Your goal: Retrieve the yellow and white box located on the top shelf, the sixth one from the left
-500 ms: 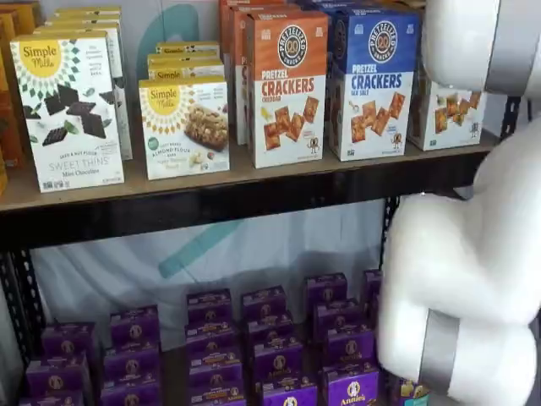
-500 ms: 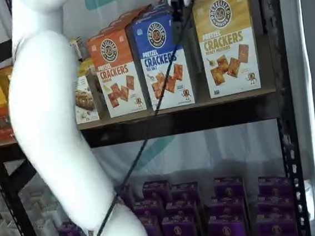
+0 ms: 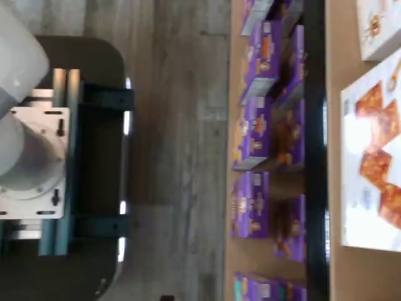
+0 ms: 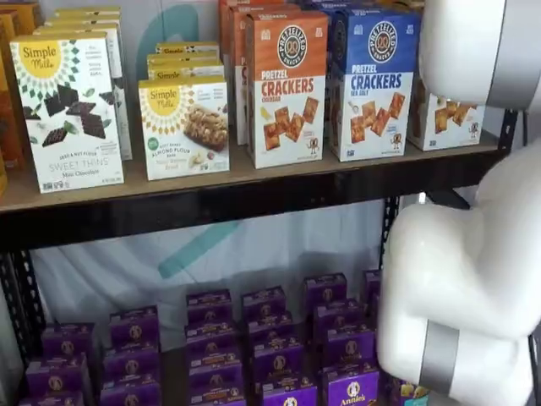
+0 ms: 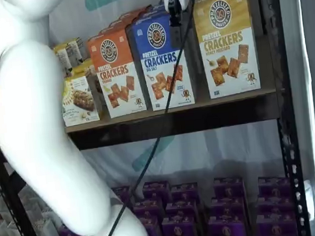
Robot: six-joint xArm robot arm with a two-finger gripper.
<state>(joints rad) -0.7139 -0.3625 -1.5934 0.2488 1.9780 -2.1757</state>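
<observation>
The yellow and white box [image 5: 225,41] stands at the right end of the top shelf [image 5: 202,116], right of a blue pretzel-cracker box [image 5: 162,59]. In a shelf view the white arm hides its yellow band, and only its white lower front [image 4: 444,118] shows above the shelf's dark beam [image 4: 211,199]. My gripper [image 5: 173,10] hangs from the view's upper edge in front of the blue box's right edge, just left of the yellow and white box, with a cable beside it. Only a dark finger shows side-on, so I cannot tell its state. The wrist view shows a white cracker box front [image 3: 369,182].
An orange pretzel-cracker box [image 4: 290,85] and white Simple Mills boxes [image 4: 72,110] stand further left on the top shelf. Several small purple boxes [image 4: 270,355] fill the lower level. The white arm [image 4: 473,271] covers the right side in one shelf view and the left in the other; black uprights [image 5: 285,139] frame the shelves.
The arm has shifted a little to the left in one shelf view and moved slightly in the other. The gripper has moved slightly left. The boxes have not moved.
</observation>
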